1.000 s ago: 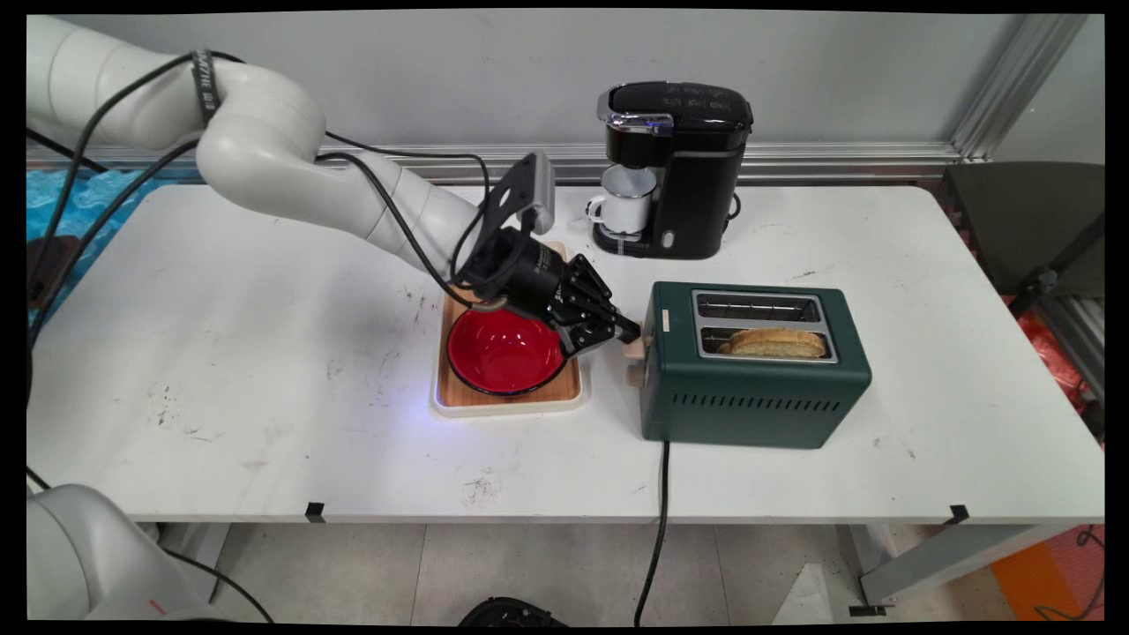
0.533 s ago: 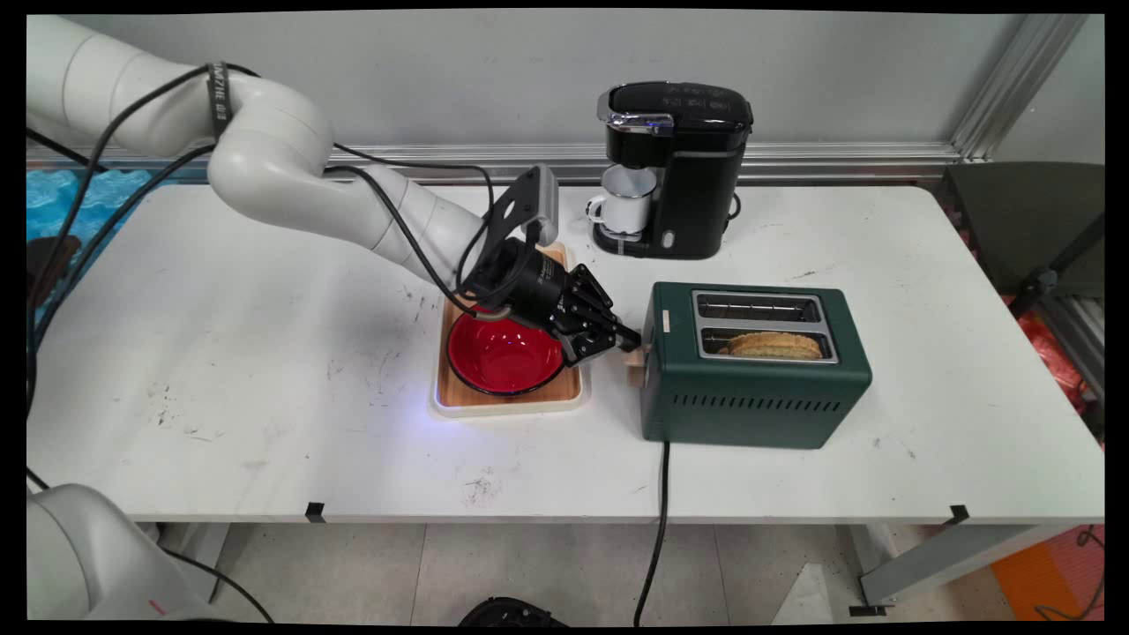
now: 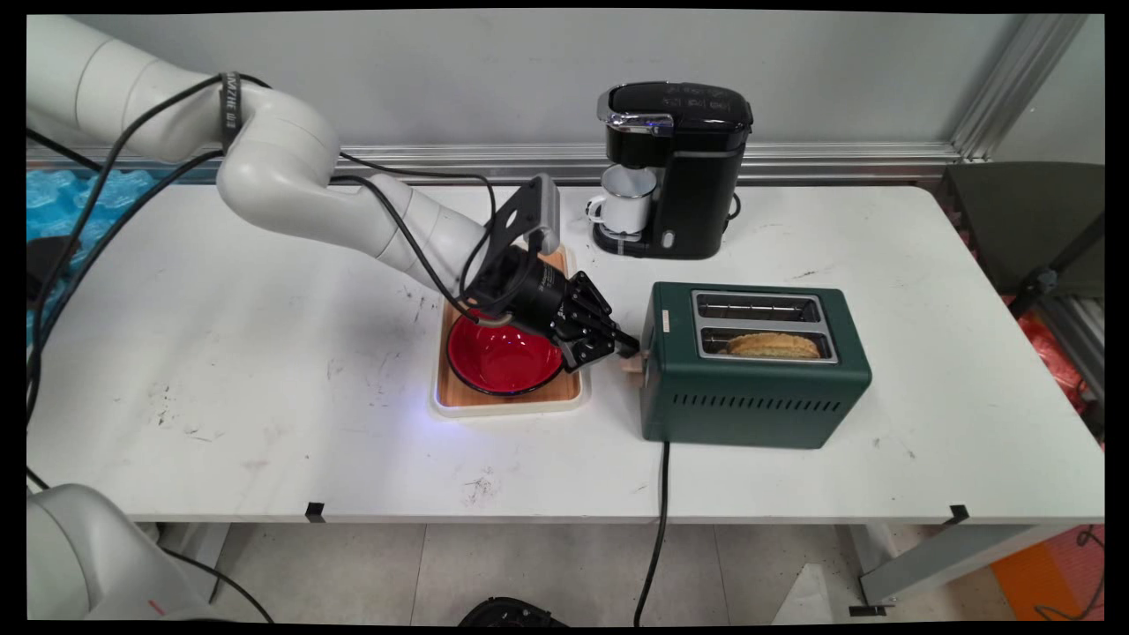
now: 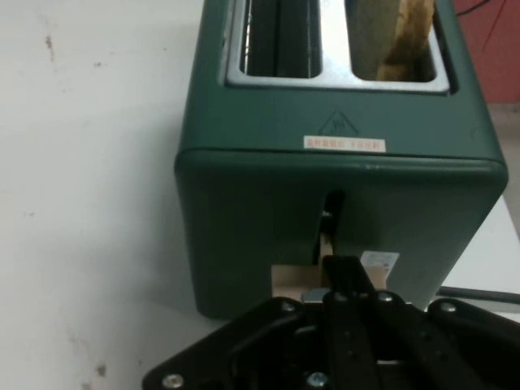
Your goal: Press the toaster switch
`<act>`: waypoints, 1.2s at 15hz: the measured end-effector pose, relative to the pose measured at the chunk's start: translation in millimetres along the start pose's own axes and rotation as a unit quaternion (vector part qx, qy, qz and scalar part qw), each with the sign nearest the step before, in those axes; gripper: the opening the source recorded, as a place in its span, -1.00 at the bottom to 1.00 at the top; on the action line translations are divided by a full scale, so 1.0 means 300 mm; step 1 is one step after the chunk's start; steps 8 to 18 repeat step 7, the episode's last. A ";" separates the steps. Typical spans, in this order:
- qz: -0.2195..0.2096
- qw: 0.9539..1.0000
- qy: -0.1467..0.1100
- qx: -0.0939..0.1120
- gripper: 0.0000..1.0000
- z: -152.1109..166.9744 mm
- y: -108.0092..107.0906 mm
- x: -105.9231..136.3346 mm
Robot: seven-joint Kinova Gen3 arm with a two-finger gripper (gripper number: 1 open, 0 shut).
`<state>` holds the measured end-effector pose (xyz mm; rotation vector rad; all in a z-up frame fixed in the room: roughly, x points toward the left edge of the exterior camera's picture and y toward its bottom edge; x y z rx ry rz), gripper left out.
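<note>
Claw (image 3: 628,344): fingers together, pressed on wooden lever (image 3: 632,361) | green toaster (image 3: 754,384): mid-tabletop, bread slice (image 3: 773,345) sunk in near slot | red bowl (image 3: 503,357): on tray (image 3: 510,399) beside.

On the surface (image 3: 265,423) the toaster (image 3: 754,379) stands right of the tray (image 3: 459,404) that carries the bowl (image 3: 503,357), a bread slice (image 3: 774,344) sits in its nearer slot, the coffee machine (image 3: 697,168) with a mug (image 3: 624,205) stands behind, and the hand (image 3: 628,342) reaches over the bowl to the toaster's lever (image 3: 633,360).
</note>
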<state>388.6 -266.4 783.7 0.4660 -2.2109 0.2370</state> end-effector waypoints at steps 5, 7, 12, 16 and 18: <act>-0.001 1.000 -0.006 -0.001 -1.00 0.005 -0.001 -0.020; -0.001 1.000 -0.008 -0.002 -1.00 0.003 -0.001 -0.026; -0.001 1.000 -0.008 -0.002 -1.00 0.003 -0.001 -0.026; -0.001 1.000 -0.008 -0.002 -1.00 0.003 -0.001 -0.026; -0.001 1.000 -0.008 -0.002 -1.00 0.003 -0.001 -0.026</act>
